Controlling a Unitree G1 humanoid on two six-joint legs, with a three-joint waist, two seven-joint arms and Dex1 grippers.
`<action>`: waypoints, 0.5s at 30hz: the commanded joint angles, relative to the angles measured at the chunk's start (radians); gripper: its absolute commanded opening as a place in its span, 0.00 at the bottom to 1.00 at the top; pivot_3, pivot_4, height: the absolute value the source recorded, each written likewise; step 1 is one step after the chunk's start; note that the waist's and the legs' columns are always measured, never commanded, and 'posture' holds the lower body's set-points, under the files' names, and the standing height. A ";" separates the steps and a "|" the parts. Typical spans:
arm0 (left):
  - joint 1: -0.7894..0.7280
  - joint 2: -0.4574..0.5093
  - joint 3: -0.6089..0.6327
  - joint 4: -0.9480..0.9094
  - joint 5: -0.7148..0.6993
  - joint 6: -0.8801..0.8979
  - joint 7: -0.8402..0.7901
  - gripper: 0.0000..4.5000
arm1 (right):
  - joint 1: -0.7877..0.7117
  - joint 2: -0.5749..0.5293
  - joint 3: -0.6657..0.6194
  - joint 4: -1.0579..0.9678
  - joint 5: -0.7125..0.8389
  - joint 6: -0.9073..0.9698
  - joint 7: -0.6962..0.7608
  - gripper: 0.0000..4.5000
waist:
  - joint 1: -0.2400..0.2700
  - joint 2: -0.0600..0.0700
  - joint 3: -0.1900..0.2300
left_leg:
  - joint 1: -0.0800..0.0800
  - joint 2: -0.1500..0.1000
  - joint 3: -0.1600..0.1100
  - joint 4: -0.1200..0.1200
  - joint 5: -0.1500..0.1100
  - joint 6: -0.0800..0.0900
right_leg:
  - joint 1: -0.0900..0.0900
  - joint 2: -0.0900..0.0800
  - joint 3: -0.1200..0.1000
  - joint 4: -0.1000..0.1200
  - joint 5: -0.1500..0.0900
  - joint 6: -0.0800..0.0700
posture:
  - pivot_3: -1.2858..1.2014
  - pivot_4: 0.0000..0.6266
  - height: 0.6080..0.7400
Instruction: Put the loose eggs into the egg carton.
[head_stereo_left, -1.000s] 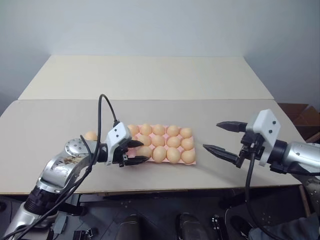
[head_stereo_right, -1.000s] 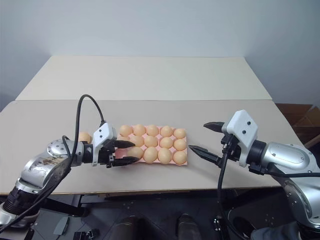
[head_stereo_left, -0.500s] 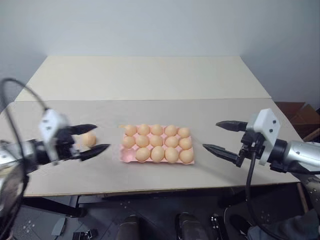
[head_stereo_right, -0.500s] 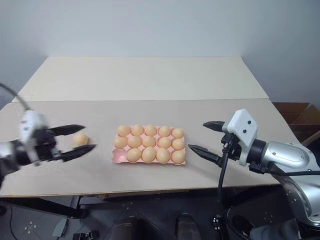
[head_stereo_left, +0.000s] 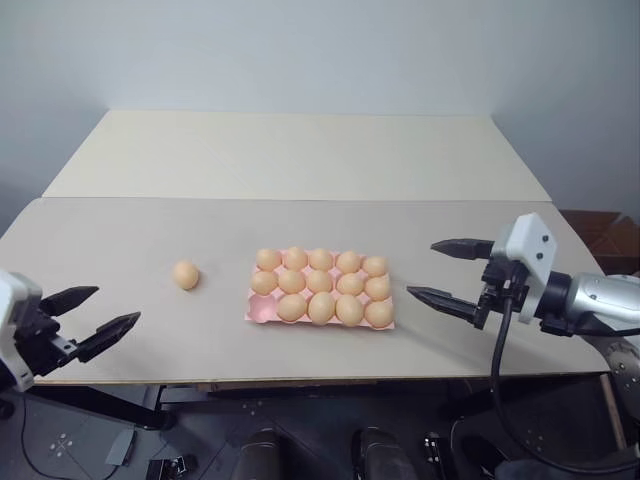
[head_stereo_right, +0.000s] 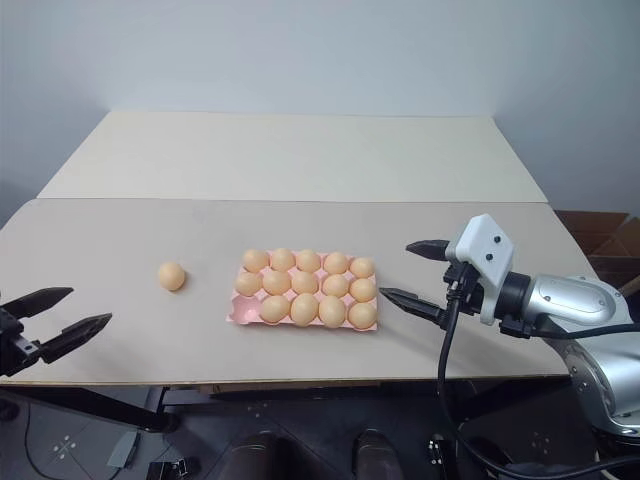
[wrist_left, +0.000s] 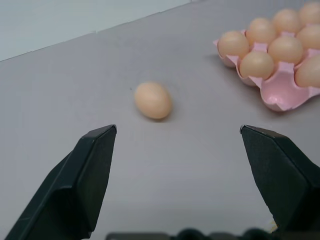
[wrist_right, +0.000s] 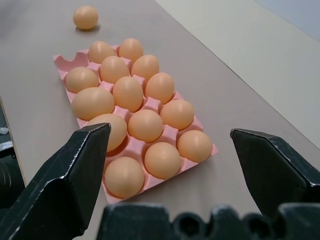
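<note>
Lying loose: one tan-orange egg (head_stereo_left: 185, 274) | pink egg carton (head_stereo_left: 258, 310) one cup bare | both fingers spread wide, empty

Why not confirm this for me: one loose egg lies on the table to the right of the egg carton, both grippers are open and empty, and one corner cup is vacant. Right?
One thing is wrong: the loose egg lies to the left of the egg carton, not the right, as the left eye view shows. The left gripper and right gripper are open and empty, and one corner cup is vacant.
</note>
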 joint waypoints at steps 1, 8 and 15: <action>-0.133 0.007 -0.095 0.009 -0.026 0.136 0.167 0.96 | -0.028 -0.008 -0.025 -0.020 0.001 -0.026 -0.013 1.00 | 0.000 0.000 0.000 | 0.000 0.000 0.000 0.000 0.000 0.000 | 0.000 0.000 0.000 0.001 0.000 0.000 | 0.52 0.24 1.00; -0.529 -0.122 -0.360 0.208 0.091 0.366 0.524 0.96 | -0.026 0.003 -0.036 -0.048 0.007 -0.011 -0.054 1.00 | -0.003 -0.002 0.000 | -0.001 -0.002 -0.001 0.001 0.000 0.000 | 0.001 0.001 0.001 0.000 0.006 0.010 | 0.52 0.24 1.00; -0.730 -0.245 -0.492 0.397 0.162 0.436 0.635 0.96 | -0.008 0.008 -0.049 -0.082 0.022 -0.004 -0.090 1.00 | -0.008 -0.002 -0.001 | -0.002 -0.002 -0.002 0.001 0.000 0.000 | 0.000 0.000 0.001 0.000 0.007 0.010 | 0.52 0.24 1.00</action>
